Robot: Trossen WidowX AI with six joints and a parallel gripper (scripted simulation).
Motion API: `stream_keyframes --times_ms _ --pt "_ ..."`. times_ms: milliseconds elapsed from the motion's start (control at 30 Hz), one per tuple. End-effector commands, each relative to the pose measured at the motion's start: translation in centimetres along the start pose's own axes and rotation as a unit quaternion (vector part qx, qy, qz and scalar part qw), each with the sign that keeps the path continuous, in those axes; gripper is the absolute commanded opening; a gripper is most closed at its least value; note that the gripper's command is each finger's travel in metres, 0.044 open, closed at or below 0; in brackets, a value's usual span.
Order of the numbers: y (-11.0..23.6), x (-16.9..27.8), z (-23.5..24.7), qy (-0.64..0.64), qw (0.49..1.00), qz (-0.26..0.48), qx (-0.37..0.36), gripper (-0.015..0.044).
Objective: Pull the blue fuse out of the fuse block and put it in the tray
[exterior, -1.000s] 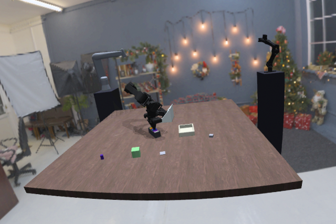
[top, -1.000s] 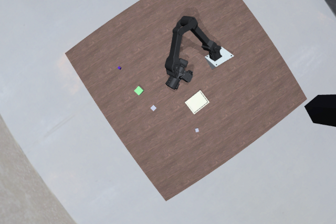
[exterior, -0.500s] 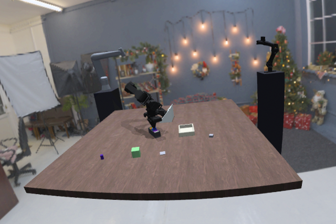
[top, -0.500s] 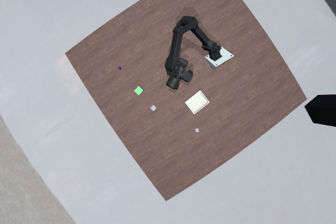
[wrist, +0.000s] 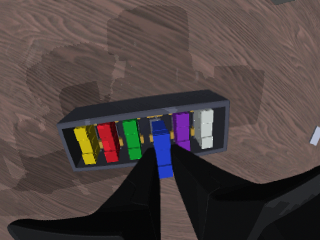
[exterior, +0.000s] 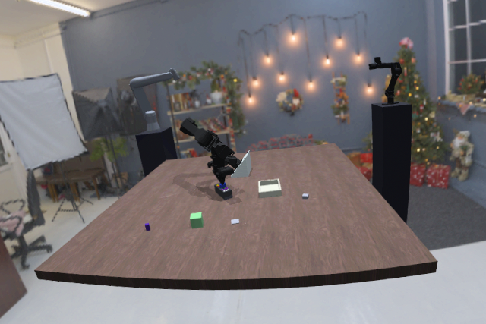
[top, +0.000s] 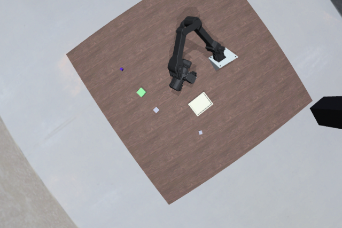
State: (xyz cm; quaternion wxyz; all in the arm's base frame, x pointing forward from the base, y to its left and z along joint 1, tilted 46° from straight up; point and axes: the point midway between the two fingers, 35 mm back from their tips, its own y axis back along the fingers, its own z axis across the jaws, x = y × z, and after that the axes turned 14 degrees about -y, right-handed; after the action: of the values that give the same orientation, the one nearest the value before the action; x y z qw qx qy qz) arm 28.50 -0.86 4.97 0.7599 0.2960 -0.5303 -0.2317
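Observation:
My gripper (exterior: 222,183) (wrist: 162,152) is shut on the blue fuse (wrist: 162,155), which stands out above the fuse block (exterior: 224,193) (wrist: 125,106). In the wrist view the fuse looks larger than its neighbours, and part of its slot shows behind its far end; whether its lower end is fully clear of the block cannot be told. The yellow fuse (wrist: 86,145), red fuse (wrist: 108,142), green fuse (wrist: 132,140), purple fuse (wrist: 182,127) and white fuse (wrist: 206,129) sit in the block. The cream tray (exterior: 269,193) stands apart from the block. The arm hides the block in the top view.
A green cube (top: 141,92) (exterior: 196,220), a small purple block (top: 121,69) (exterior: 147,226) and two pale pieces, one (top: 156,109) (exterior: 235,221) near the cube and one (top: 200,132) (exterior: 305,196) beyond the tray, lie on the table. A white slanted plate (top: 228,59) (exterior: 245,165) is at the arm's base.

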Motion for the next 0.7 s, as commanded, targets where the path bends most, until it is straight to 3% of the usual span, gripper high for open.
stream_keyframes --times_ms 0,667 --pt "0.24 -0.04 0.01 -0.002 1.000 -0.003 0.000 0.0000" --pt "1.22 -0.03 0.05 -0.001 1.000 -0.002 0.000 0.0000"
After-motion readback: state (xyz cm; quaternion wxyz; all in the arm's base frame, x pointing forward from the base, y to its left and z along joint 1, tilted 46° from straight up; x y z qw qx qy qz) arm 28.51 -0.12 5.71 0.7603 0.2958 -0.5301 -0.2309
